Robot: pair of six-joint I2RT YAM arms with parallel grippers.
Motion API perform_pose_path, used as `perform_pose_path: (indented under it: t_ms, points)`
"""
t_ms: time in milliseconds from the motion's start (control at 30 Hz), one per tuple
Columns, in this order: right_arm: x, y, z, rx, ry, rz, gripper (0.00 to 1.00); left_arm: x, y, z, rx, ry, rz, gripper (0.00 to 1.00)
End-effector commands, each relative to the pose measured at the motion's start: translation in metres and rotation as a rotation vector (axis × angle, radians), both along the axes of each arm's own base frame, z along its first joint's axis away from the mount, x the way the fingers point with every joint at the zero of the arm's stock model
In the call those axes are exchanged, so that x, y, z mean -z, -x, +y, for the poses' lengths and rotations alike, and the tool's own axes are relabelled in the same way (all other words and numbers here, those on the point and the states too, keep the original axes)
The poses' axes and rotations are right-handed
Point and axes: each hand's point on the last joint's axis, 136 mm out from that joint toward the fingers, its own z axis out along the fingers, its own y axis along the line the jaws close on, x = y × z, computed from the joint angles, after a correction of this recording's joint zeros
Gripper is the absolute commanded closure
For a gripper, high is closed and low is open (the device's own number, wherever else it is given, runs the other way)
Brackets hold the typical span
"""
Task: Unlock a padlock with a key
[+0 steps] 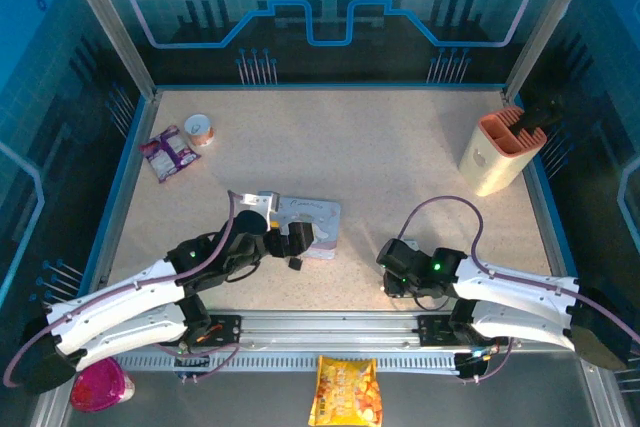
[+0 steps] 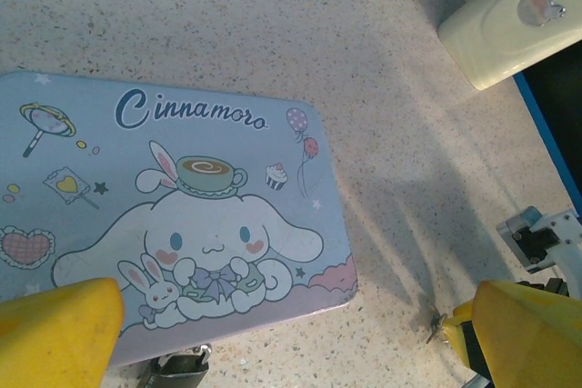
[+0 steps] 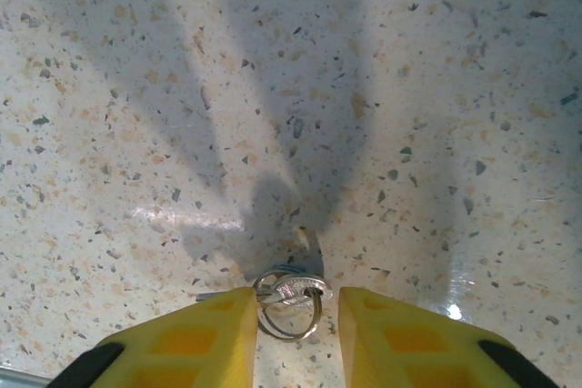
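On the speckled beige table (image 1: 400, 157), a purple-and-white foil snack packet (image 1: 168, 152) lies at far left beside a small round white-and-orange tub (image 1: 201, 129); nearer the middle, the left gripper (image 1: 298, 250) (image 2: 296, 315) hangs over the near edge of a pale-blue rectangular tin printed with a cartoon rabbit (image 1: 318, 222) (image 2: 182, 188), its yellow fingers (image 2: 55, 333) spread wide with nothing between them, one over the tin's corner and the other above bare table; a small dark padlock with a metal loop (image 2: 177, 370) peeks out at the tin's lower edge in the left wrist view, cut off by the frame, so little can be told of it; to the right, well apart from the tin, the right gripper (image 1: 388, 277) (image 3: 296, 306) is low over the table, its jaws parted and straddling the small silvery metal key (image 3: 296, 293) on its wire ring, which lies flat on the surface, the ring touching one finger but not the other; at far right stands a cream upright holder with an orange top (image 1: 500, 152) (image 2: 509, 24); a yellow snack bag (image 1: 345, 392) lies at the near edge.
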Motion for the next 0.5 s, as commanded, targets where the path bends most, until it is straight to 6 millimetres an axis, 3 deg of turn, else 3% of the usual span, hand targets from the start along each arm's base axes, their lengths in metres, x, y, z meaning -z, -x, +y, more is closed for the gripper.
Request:
perform_pose_path:
  t_ms: [0,467]
  points:
    - [0.0063,0.0049,-0.002,0.011,0.01,0.021,0.72,-0.0084,-0.0038,-0.0026,-0.012,0.012,-0.024,0.01]
    - [0.0155,0.0053,0.0046,0.01,0.01,0.04,0.71,-0.008,-0.0051,-0.0034,-0.013,0.009,-0.026,0.01]
